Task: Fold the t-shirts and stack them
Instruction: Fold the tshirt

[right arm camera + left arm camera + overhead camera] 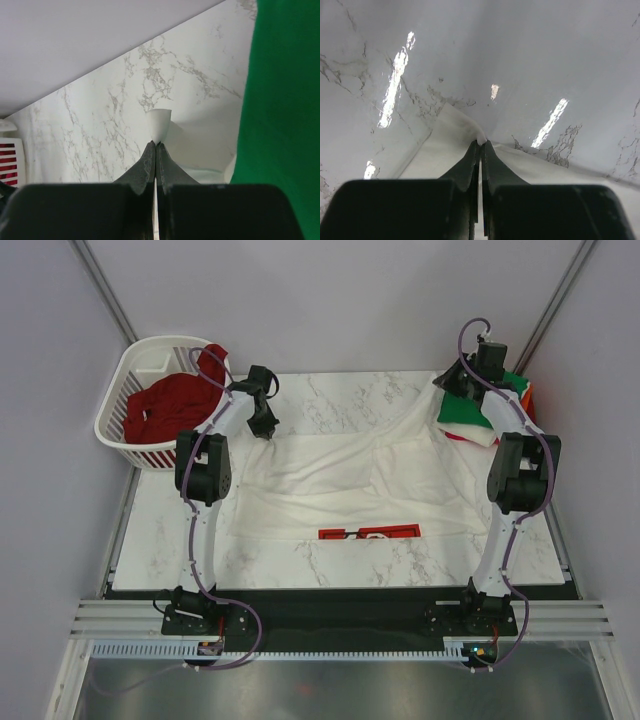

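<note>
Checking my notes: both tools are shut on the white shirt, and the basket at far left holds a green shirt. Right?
No: the top external view shows the basket holds a dark red shirt, not green. Both the left tool and right tool are shut on the white shirt.

Tabletop (335, 390): white marble pattern with grey veins. White tee (340, 475): plain, with a red print panel carrying white lettering. Basket (115, 405): white, slatted. Dark red tee (160, 410): uniform colour. Green tee (465, 408): solid green. Orange tee (529, 393): orange edge only. Left hand (481, 143) and right hand (156, 145): black.
</note>
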`<action>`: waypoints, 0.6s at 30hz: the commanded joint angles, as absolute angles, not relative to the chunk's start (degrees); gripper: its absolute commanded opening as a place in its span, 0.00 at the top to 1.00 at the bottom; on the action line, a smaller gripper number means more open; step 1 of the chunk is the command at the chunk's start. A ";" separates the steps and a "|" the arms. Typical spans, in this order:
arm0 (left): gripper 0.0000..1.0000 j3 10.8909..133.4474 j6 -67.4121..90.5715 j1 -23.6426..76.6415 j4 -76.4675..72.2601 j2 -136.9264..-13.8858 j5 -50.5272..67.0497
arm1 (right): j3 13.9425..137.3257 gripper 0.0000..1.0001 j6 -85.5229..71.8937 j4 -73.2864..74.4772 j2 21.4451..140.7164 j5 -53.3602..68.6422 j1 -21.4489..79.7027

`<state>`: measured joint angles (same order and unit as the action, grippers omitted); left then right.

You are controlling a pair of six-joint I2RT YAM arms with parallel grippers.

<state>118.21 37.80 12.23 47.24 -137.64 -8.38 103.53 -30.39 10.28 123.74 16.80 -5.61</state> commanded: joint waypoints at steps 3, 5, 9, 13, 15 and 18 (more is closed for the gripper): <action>0.98 116.02 35.07 12.13 49.31 -135.10 -10.01 | 106.87 1.00 -31.90 6.68 121.56 24.07 -4.40; 0.98 114.44 34.46 12.22 49.39 -132.56 -10.63 | 106.79 1.00 -32.08 6.77 119.89 25.22 -4.31; 0.98 111.63 33.66 12.22 49.75 -128.34 -12.30 | 103.11 1.00 -31.47 6.77 116.11 27.94 -3.96; 0.98 107.33 33.05 12.13 50.01 -123.67 -13.62 | 94.25 1.00 -30.41 6.59 110.49 27.25 -3.87; 0.98 105.65 32.87 12.13 50.01 -122.00 -14.50 | 91.51 1.00 -29.89 6.68 106.71 26.55 -3.87; 0.98 103.01 32.43 12.13 50.01 -118.92 -15.12 | 86.76 1.00 -29.27 6.50 102.49 26.19 -3.87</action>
<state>104.44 34.76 12.34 49.43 -124.57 -12.05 89.30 -30.81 9.15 108.29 25.45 -3.92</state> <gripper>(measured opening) 0.033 0.010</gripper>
